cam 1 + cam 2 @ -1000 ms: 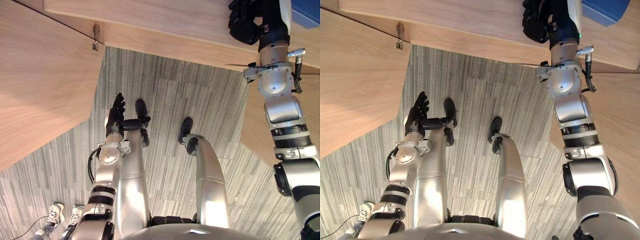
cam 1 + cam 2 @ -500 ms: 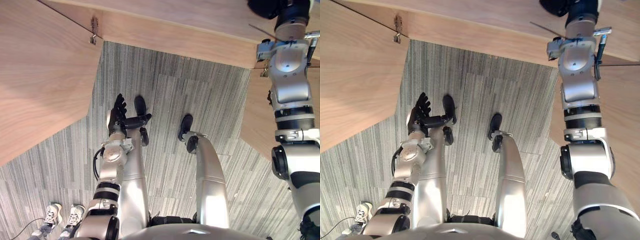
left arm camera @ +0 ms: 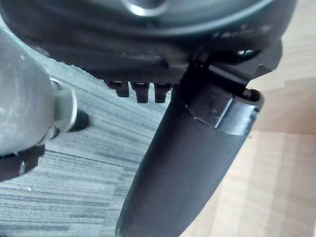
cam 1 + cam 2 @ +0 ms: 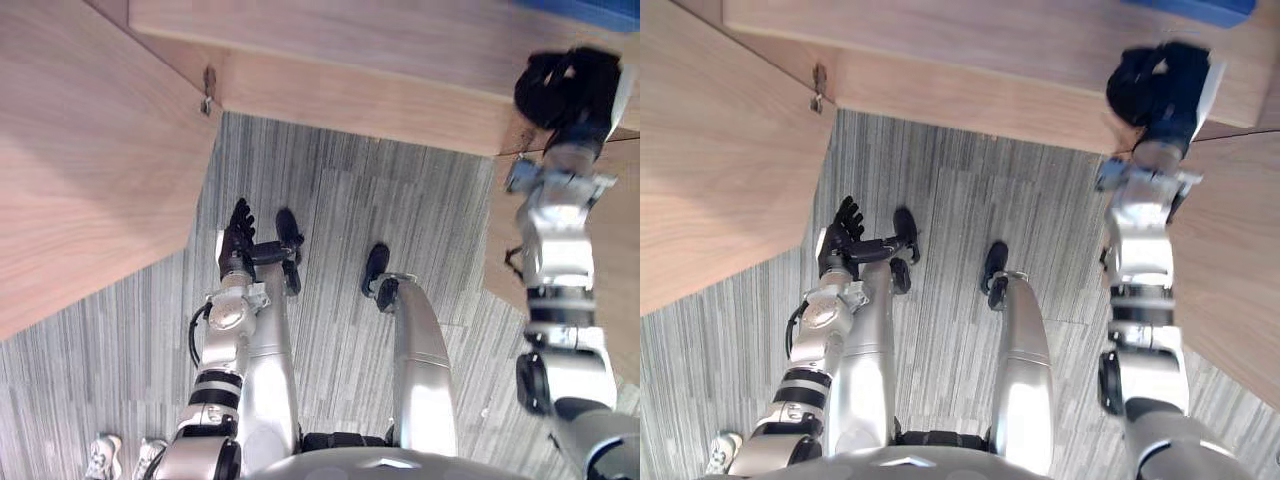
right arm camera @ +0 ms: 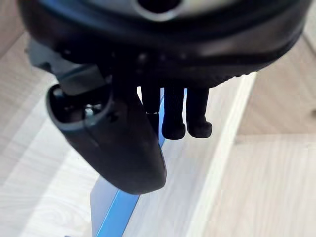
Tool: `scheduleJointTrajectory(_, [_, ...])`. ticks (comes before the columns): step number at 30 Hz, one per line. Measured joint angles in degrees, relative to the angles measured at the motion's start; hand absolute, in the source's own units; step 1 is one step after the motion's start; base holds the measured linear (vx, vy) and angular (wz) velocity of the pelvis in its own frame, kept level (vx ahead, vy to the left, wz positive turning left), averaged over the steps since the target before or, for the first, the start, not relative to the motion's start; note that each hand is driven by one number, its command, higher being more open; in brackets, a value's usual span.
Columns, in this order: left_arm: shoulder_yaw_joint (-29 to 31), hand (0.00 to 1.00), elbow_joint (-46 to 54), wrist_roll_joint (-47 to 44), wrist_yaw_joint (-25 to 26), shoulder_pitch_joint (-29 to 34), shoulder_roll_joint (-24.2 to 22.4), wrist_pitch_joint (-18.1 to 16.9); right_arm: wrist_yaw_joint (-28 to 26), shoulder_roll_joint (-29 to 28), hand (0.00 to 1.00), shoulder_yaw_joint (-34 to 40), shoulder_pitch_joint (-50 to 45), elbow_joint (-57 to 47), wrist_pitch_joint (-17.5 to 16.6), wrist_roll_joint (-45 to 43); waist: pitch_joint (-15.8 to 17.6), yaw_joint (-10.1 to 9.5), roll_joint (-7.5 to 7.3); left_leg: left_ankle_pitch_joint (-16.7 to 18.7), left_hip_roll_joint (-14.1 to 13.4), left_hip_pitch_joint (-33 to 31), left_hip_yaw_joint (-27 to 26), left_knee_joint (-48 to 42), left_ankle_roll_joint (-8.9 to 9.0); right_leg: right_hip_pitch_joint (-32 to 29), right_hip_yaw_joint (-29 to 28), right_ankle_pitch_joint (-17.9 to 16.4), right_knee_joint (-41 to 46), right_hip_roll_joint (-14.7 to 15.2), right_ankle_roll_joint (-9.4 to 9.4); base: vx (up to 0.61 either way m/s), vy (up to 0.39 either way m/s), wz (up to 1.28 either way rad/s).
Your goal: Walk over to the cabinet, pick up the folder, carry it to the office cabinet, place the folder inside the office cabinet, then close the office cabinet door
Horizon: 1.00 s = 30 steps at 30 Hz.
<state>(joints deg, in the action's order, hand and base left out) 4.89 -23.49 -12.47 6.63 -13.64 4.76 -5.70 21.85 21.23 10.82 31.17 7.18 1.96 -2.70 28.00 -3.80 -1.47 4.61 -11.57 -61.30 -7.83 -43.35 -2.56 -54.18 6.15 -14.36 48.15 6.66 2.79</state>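
since half a second ago the right hand (image 4: 565, 88) has come down from the top edge of the head view, and it now hangs in front of the front edge of the office cabinet (image 4: 350, 60); the whole picture has also shifted a little. its fingers (image 5: 174, 116) are curled closed and hold nothing. the blue folder (image 4: 1200, 8) lies on the light wood of the cabinet, just past this hand. in the right wrist view its blue edge runs behind the fingers, but i cannot tell if they touch it. the left hand (image 4: 237, 232) hangs low over the grey carpet (image 4: 330, 200), well apart from the cabinet, with its fingers stretched out and empty. on the left the cabinet door (image 4: 90, 170) stands open, with a small metal hinge (image 4: 208, 102) at its inner corner.
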Motion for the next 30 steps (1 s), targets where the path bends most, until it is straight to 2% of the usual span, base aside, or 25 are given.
scheduleJointTrajectory(3, [0.1, 1.0, 0.1, 2.0, -0.8, 0.5, 0.0, 0.6, -0.8, -3.5, 0.0, -0.1, -7.5, -6.1, -0.3, 0.4, -0.2, 1.0, 0.0, 0.9, -0.5, 2.8, -0.4, -0.2, -0.04, 2.9, -0.1, -0.4, -0.6, -0.3, 0.11, 0.0, -0.046, -0.11])
scheduleJointTrajectory(7, [-0.1, 1.0, -0.4, 4.3, -2.0, 2.5, -0.6, 1.7, -3.2, -6.8, 0.0, -1.2, -15.9, -12.0, -2.5, 0.3, -1.4, 1.43, 0.04, 2.3, -1.0, 8.8, -1.7, 0.2, 0.48, 8.6, -1.0, -0.5, -2.5, -0.7, 0.03, 0.06, -0.039, -0.13])
scheduleJointTrajectory(9, [-1.4, 1.0, -0.6, 5.5, -2.1, 5.2, -0.6, 2.0, -5.9, -8.5, 0.0, -4.5, -21.7, -13.6, -5.2, 0.4, -5.0, 1.55, 0.02, 2.7, -0.9, 12.0, -2.6, 2.0, 0.83, 11.6, -1.4, -0.5, -4.8, -0.7, 0.19, 0.12, -0.034, -0.09])
scheduleJointTrajectory(11, [-2.0, 1.0, -1.5, 6.4, -2.3, 6.6, -0.7, 2.0, -8.5, -9.9, 0.0, -8.0, -25.4, -13.9, -6.2, 0.4, -6.0, 1.65, 0.0, 3.2, -0.8, 16.4, -3.1, 3.6, 1.13, 16.1, -1.4, -0.3, -7.2, -0.7, 0.41, 0.13, -0.013, -0.03])
scheduleJointTrajectory(14, [-3.9, 1.0, -3.5, 6.5, -2.9, 9.0, -0.7, 2.0, -11.7, -14.1, 0.0, -12.6, -31.5, -13.1, -7.2, 0.5, -9.4, 1.64, -0.13, 3.1, -0.3, 21.4, -3.7, 6.8, 1.07, 21.3, -1.2, 0.0, -11.1, -0.7, 0.92, 0.15, -0.003, 0.01])
scheduleJointTrajectory(17, [-5.8, 1.0, -6.3, 7.0, -3.2, 10.8, -0.7, 2.1, -13.8, -18.2, 0.0, -16.0, -35.1, -7.5, -7.4, 1.0, -11.8, 1.69, -0.6, 2.6, 0.5, 27.9, -5.3, 11.6, 1.58, 27.2, -1.8, 0.8, -16.0, -0.6, 1.26, 0.17, 0.009, -0.08])
scheduleJointTrajectory(20, [-7.1, 1.0, -9.9, 8.6, -3.2, 12.3, -0.8, 2.0, -14.6, -20.6, 0.0, -16.8, -37.6, 2.2, -7.5, 5.6, -14.4, 2.33, -0.77, 1.2, 1.6, 33.6, -6.2, 17.6, 2.27, 32.7, -2.0, 2.4, -22.2, -0.6, 1.43, 0.17, -0.006, -0.04])
scheduleJointTrajectory(22, [-7.9, 1.0, -14.6, 8.6, -3.1, 12.2, -0.6, 2.0, -14.4, -20.9, 0.0, -16.5, -36.6, 13.7, -7.2, 7.7, -16.0, 3.04, -0.85, -1.3, 2.7, 37.5, -7.0, 23.6, 2.84, 36.2, -2.0, 4.7, -28.1, -0.7, 1.58, 0.16, -0.016, -0.04])
scheduleJointTrajectory(26, [-7.9, 1.0, -19.0, 8.7, -3.0, 12.2, -0.5, 2.0, -14.4, -20.3, 0.0, -15.6, -35.2, 27.5, -5.9, 11.6, -16.4, 4.31, -0.44, -5.1, 4.1, 43.2, -8.1, 32.4, 3.35, 41.1, -2.1, 8.2, -35.6, -0.8, 1.84, 0.15, -0.007, -0.08])
scheduleJointTrajectory(27, [-7.9, 1.0, -19.7, 8.7, -2.8, 12.3, -0.3, 2.1, -14.4, -20.3, 1.0, -14.7, -35.2, 29.9, -5.5, 11.8, -16.4, 4.3, -0.42, -6.0, 4.5, 45.0, -8.7, 34.6, 3.5, 42.4, -2.4, 9.0, -37.2, -1.0, 1.85, 0.09, 0.01, -0.2])
scheduleJointTrajectory(30, [-7.9, 1.0, -21.9, 10.0, -2.2, 12.8, 0.2, 2.0, -13.5, -19.1, 1.0, -14.0, -35.2, 34.8, -5.0, 12.3, -17.3, 4.48, 0.29, -8.2, 5.2, 49.4, -9.8, 40.2, 4.0, 45.5, -3.3, 10.9, -41.0, -1.6, 1.75, 0.06, 0.01, -0.22])
